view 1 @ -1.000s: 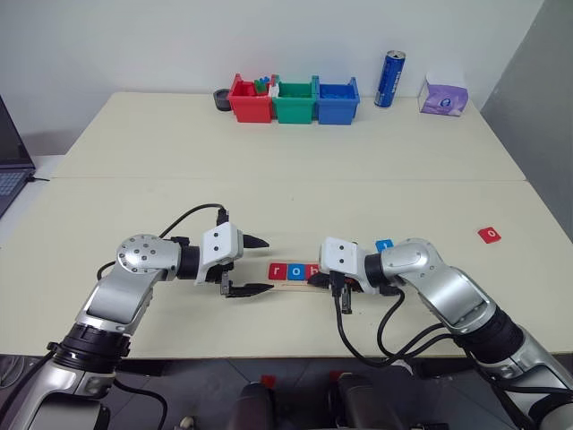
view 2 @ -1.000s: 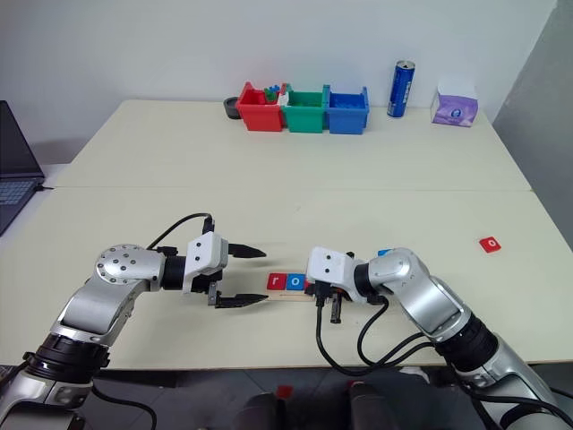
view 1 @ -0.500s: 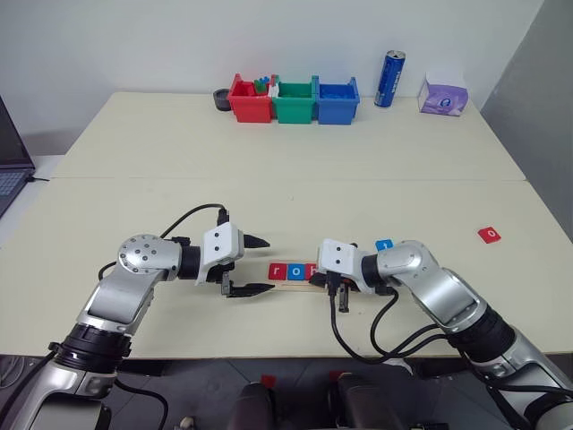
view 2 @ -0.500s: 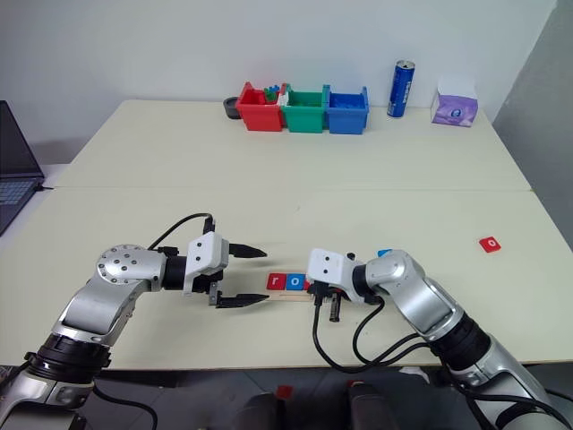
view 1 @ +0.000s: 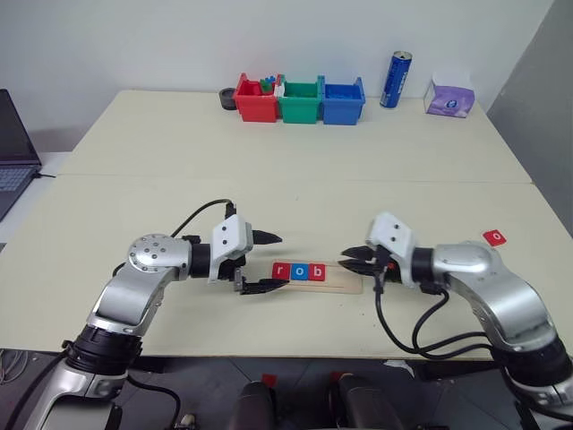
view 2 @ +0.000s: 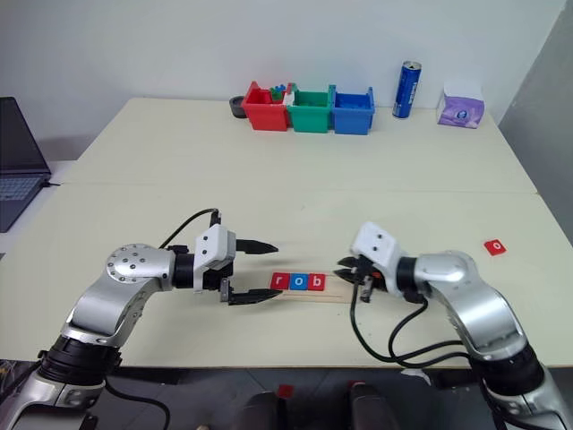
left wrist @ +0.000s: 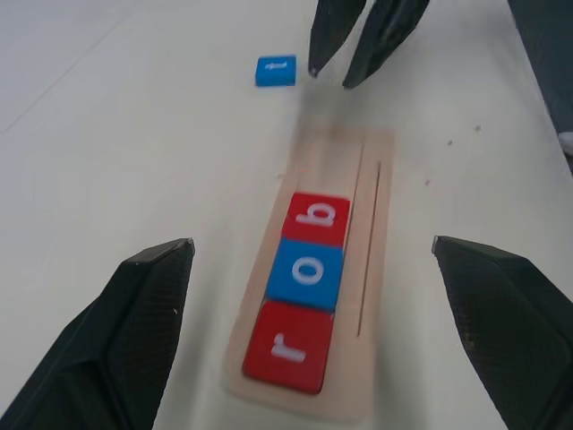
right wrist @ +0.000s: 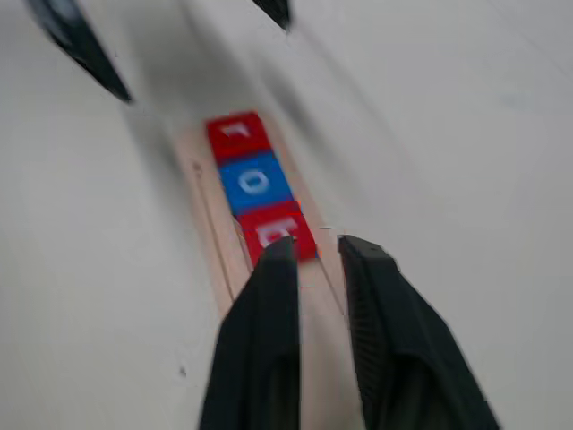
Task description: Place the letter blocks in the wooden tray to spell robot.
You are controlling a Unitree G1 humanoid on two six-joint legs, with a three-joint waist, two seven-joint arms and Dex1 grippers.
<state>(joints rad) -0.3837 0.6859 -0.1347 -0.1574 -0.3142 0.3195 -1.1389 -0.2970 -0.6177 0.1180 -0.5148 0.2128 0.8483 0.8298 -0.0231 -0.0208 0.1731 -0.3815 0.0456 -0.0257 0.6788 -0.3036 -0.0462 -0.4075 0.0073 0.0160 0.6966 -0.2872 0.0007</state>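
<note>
The wooden tray (view 1: 346, 280) lies near the table's front edge. Three letter blocks sit side by side in its left part: a red r (view 1: 280, 270), a blue o (view 1: 298, 271) and a red b (view 1: 316, 271). My left gripper (view 1: 283, 262) is open wide at the tray's left end, one finger on each side of it. At the tray's right end, my right gripper (view 1: 345, 259) hovers with its fingers a narrow gap apart and nothing between them. Another blue block (left wrist: 275, 70) lies on the table beyond the tray. A red block (view 1: 494, 237) lies far right.
Red (view 1: 254, 97), green (view 1: 300, 98) and blue (view 1: 343, 98) bins stand in a row at the table's far edge, with a blue can (view 1: 397, 67) and a purple tissue pack (view 1: 450, 100) to their right. A laptop (view 1: 13, 125) sits at the left edge.
The camera view has shifted. My right gripper has let go of the red b block, now in the tray beside the o, and pulled back to the right with its fingers parted. The left gripper stays open.
</note>
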